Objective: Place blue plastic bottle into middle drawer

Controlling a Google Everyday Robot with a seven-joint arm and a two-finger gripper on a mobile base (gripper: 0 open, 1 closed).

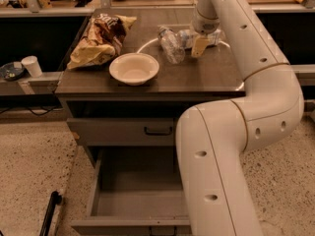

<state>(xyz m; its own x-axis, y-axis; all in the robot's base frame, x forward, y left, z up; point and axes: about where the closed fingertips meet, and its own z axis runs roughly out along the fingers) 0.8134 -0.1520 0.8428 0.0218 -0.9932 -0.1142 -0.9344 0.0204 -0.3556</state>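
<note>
Gripper [200,45] at blue plastic bottle [185,37]

No legible txt, brand, no. or sign anywhere in view. Crumpled brown-and-yellow foil snack bag [101,38], back-left of tabletop: pale lettering near its top edge, too blurred to read. Clear plastic water bottle w/ pale blue-white wrap label [186,37], lying at back-right of tabletop: label shows only as a pale band, print can't be made out. Small white paper cup [33,65] on ledge at far left: side facing cam. looks plain. Gripper [200,45] sits low over the tabletop at the labelled bottle, covering part of the label.
</note>
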